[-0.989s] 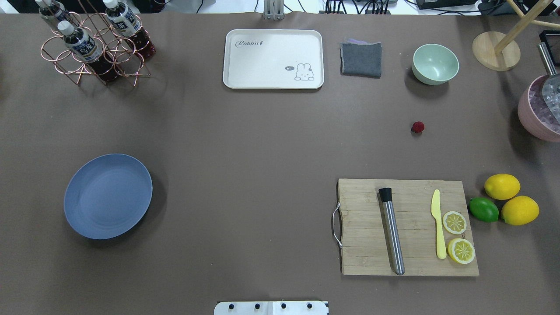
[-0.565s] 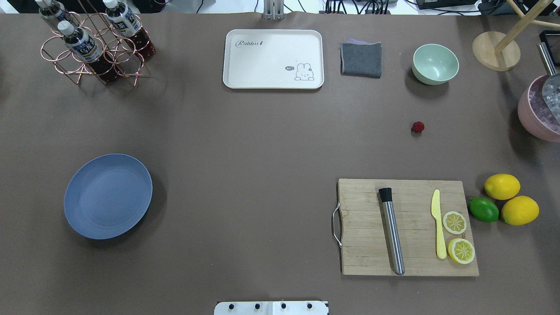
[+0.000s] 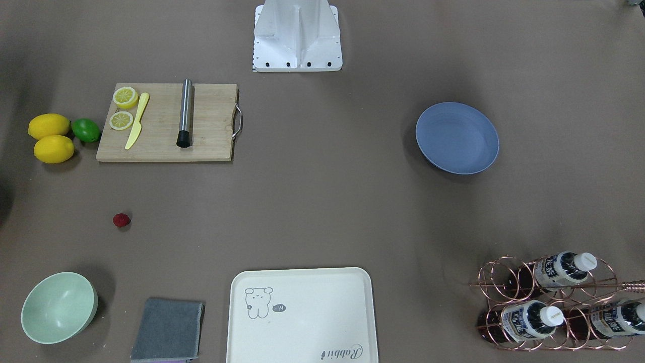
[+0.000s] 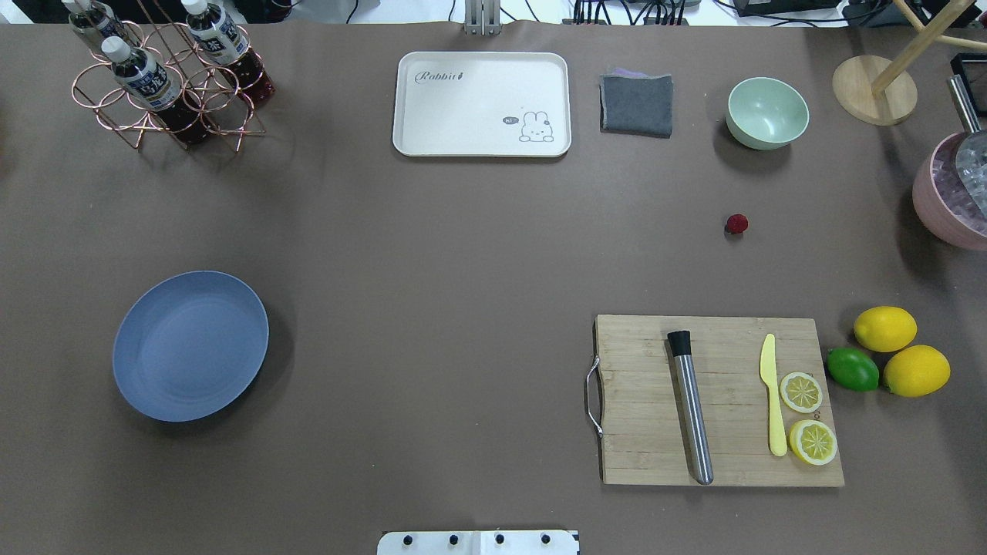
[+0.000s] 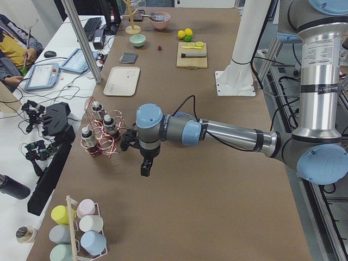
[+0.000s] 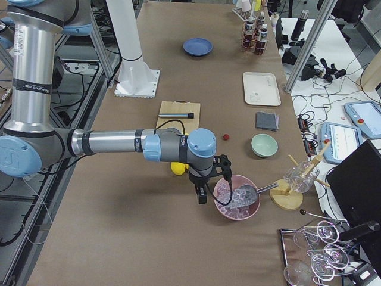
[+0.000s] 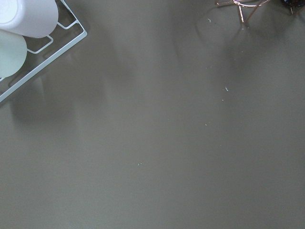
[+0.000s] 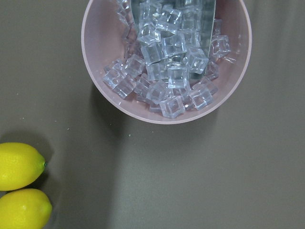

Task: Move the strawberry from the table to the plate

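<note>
Nothing on the tabletop has shifted since a second ago: the strawberry (image 4: 736, 223) sits alone on the table (image 4: 463, 254), between the pale green bowl (image 4: 766, 112) and the cutting board (image 4: 717, 401), well apart from the blue plate (image 4: 190, 345). Out at the table's ends, the left gripper (image 5: 145, 169) hangs near the bottle rack (image 5: 100, 133) and the right gripper (image 6: 202, 196) beside the pink ice bowl (image 6: 237, 198). Whether either pincer is open, I cannot tell, but both hold nothing.

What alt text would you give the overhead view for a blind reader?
A small red strawberry lies alone on a brown table, far from an empty blue plate at left; a cutting board sits lower right.
</note>
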Controlling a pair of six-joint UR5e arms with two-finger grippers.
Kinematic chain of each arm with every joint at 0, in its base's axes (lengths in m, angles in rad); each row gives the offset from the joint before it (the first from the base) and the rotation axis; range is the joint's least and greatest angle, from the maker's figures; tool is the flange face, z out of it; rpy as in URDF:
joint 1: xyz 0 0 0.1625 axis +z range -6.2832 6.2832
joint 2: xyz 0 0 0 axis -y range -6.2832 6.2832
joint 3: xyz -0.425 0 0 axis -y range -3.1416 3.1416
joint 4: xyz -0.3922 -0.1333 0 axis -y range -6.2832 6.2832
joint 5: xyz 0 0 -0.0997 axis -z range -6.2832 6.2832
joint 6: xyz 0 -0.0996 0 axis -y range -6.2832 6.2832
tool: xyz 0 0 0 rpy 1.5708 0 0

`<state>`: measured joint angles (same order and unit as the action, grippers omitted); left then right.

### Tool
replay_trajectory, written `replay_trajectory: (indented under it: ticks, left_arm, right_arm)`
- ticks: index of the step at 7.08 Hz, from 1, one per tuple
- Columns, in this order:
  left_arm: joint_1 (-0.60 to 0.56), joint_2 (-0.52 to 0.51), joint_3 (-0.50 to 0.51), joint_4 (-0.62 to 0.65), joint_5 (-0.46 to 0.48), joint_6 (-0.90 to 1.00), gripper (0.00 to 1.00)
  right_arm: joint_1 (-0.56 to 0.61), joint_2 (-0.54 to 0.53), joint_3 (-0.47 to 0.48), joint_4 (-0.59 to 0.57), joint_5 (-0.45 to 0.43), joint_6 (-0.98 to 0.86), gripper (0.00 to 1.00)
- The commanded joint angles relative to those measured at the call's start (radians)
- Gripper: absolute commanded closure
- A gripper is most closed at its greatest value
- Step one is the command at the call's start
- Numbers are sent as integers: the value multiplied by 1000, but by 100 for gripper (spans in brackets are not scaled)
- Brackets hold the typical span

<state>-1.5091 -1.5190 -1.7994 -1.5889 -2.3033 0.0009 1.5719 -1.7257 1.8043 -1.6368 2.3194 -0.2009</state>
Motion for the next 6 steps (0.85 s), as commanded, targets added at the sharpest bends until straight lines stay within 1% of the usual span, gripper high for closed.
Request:
replay_trajectory:
  ticks: [1,2,3,5,6]
  left_arm:
    - [68,2,2,-78,-25,-150,2]
    - [145,11,26,-209,-21,-283,2]
    - [246,23,43,-327,-16,-427,2]
    - [408,45,48,-550,-2,-723,3]
    - [490,62,45,-634,49,-827,3]
  right_arm:
    - [-19,2,1,0,18,2,0]
    - [-33,3,12,0,44,2,0]
    - [-47,11,13,2,66,38,0]
    - [-102,70,33,0,63,179,0]
    - [-130,95,32,2,58,245,0]
